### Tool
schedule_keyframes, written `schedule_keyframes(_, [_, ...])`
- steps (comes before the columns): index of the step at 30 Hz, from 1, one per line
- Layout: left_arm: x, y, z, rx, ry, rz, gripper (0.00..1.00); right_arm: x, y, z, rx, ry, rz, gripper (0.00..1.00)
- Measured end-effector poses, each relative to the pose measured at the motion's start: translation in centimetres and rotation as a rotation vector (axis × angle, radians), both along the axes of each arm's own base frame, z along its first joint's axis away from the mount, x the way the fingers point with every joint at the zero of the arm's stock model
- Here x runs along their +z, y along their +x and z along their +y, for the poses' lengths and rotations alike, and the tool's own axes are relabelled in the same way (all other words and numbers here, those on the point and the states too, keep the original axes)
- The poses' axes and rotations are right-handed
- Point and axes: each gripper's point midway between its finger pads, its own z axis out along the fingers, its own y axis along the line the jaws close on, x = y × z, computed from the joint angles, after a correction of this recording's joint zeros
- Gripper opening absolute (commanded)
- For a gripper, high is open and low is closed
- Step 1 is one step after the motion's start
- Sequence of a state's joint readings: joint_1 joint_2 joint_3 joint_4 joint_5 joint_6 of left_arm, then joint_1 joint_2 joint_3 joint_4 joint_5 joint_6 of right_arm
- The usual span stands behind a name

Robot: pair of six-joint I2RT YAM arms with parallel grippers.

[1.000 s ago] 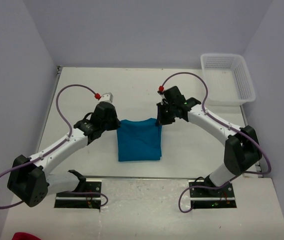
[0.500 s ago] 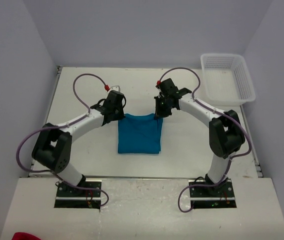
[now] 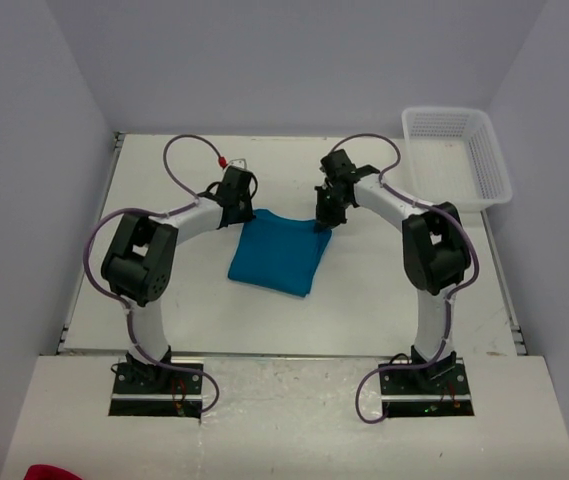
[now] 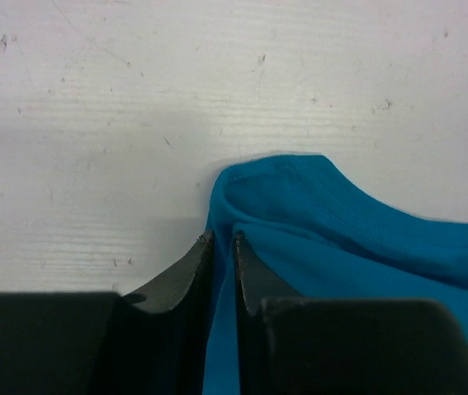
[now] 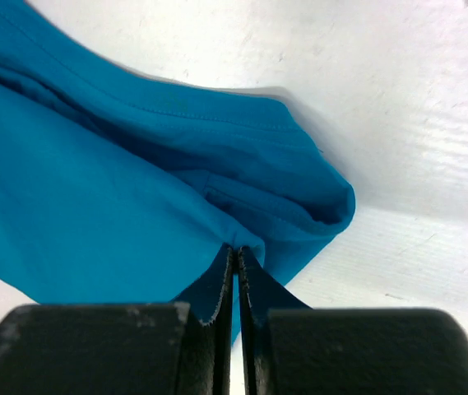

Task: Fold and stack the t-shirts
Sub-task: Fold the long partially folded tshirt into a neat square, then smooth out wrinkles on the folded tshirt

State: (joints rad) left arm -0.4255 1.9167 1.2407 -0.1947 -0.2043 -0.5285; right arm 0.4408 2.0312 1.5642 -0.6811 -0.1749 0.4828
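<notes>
This is a robotics lab test cell: a scuffed white table point(image 3: 384, 300) is boxed in by plain pale walls point(image 3: 34, 150) along its left, far and right edges. The left arm point(image 3: 189, 215) and the right arm point(image 3: 389, 203) rise from metal base plates point(image 3: 179, 375) bolted at the near edge, trailing purple cables point(image 3: 190, 138). A white plastic basket point(image 3: 494, 160) sits at the far right corner.
</notes>
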Motion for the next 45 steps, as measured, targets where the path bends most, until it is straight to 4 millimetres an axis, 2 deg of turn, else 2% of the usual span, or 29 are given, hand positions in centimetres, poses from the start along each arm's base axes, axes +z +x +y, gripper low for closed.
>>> schedule_keyframes(6, [0.8, 1.1, -0.5, -0.033, -0.01, -0.042, 0.21, -0.3, 1.1, -0.7, -0.036, -0.01, 0.022, 0.0])
schedule_keyframes(8, [1.1, 1.4, -0.6, -0.041, -0.011, -0.054, 0.26, -0.9, 0.9, -0.8, -0.041, -0.02, 0.04, 0.01])
schedule_keyframes(9, [1.1, 1.5, -0.6, -0.044, -0.011, -0.059, 0.31, -1.2, 0.8, -0.9, -0.042, -0.025, 0.05, 0.13])
schedule_keyframes(10, [1.2, 1.6, -0.6, -0.048, -0.009, -0.064, 0.4, -1.4, 0.7, -0.9, -0.045, -0.029, 0.061, 0.18])
schedule_keyframes(11, [1.2, 1.6, -0.6, -0.052, -0.005, -0.066, 0.44, -1.6, 0.6, -1.0, -0.049, -0.032, 0.069, 0.2])
schedule_keyframes(12, [1.3, 1.7, -0.6, -0.054, -0.003, -0.07, 0.46, -1.7, 0.5, -1.1, -0.049, -0.039, 0.073, 0.24])
schedule_keyframes(13, [1.5, 1.7, -0.5, -0.05, 0.0, -0.074, 0.48, -1.8, 0.5, -1.3, -0.053, -0.05, 0.074, 0.38])
schedule_keyframes(16, [2.7, 1.6, 0.2, -0.032, 0.022, -0.096, 0.5, -1.7, 0.8, -1.8, -0.066, -0.077, 0.06, 0.57])
schedule_keyframes(20, [6.5, 1.2, 1.4, 0.001, 0.038, -0.157, 0.5, -1.5, 1.2, -3.0, -0.089, -0.146, 0.036, 0.58])
schedule_keyframes(23, [10.1, 0.3, 2.3, 0.028, 0.028, -0.212, 0.41, -0.2, 1.1, -3.7, -0.089, -0.17, 0.002, 0.55])
schedule_keyframes(25, [11.5, -0.7, 2.6, 0.036, 0.01, -0.232, 0.18, 1.4, 0.6, -3.7, -0.073, -0.15, -0.028, 0.47])
schedule_keyframes(26, [11.8, -1.3, 2.8, 0.039, 0.0, -0.231, 0.02, 2.3, 0.2, -3.5, -0.06, -0.122, -0.045, 0.04])
schedule_keyframes(27, [11.7, -2.0, 3.0, 0.04, -0.006, -0.227, 0.0, 3.3, -0.3, -3.1, -0.038, -0.09, -0.065, 0.0])
schedule_keyframes(30, [10.0, -4.1, 3.2, 0.019, -0.02, -0.175, 0.0, 5.7, -2.2, -1.0, 0.025, 0.045, -0.088, 0.0])
schedule_keyframes(32, [8.3, -5.3, 3.1, 0.005, -0.03, -0.125, 0.0, 6.5, -3.0, 0.9, 0.081, 0.133, -0.084, 0.0])
schedule_keyframes(34, [6.6, -6.5, 3.1, -0.008, -0.035, -0.075, 0.0, 6.7, -3.8, 3.1, 0.144, 0.212, -0.068, 0.0])
schedule_keyframes(37, [5.4, -8.0, 3.5, -0.005, -0.037, -0.035, 0.0, 5.8, -5.5, 6.8, 0.246, 0.32, -0.011, 0.0])
schedule_keyframes(41, [6.7, -8.6, 4.0, 0.008, -0.049, -0.054, 0.0, 3.2, -7.5, 10.0, 0.316, 0.381, 0.103, 0.0])
schedule_keyframes(45, [8.6, -8.6, 4.4, 0.015, -0.069, -0.101, 0.0, 1.1, -8.4, 11.5, 0.328, 0.407, 0.191, 0.0])
